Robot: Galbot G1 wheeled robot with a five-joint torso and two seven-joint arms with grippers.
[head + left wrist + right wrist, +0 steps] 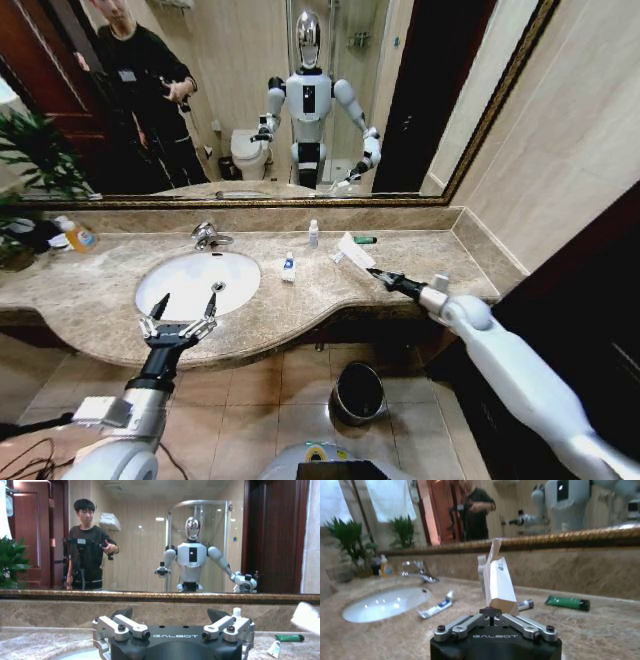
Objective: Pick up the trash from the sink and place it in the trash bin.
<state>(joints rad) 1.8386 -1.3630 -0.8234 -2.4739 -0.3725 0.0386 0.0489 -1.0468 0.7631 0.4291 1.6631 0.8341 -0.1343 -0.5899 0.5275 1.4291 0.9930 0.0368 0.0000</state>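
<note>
My right gripper [373, 271] [492, 612] is shut on a white cardboard box [352, 249] [496, 579], held just above the marble counter to the right of the sink [190, 287] [382, 605]. On the counter lie a white tube with a blue label [288, 267] [436, 608] and a small green-black piece [365, 240] [567, 602]. A tiny white bottle [313, 233] stands near the back wall. My left gripper [184, 306] [170, 615] is open over the sink's front rim with nothing in it. The trash bin [358, 392] stands on the floor below the counter.
A chrome tap [207, 236] rises behind the basin. A yellow bottle and a plant [30, 160] stand at the far left. A mirror runs along the back wall, and a dark wall closes in on the right.
</note>
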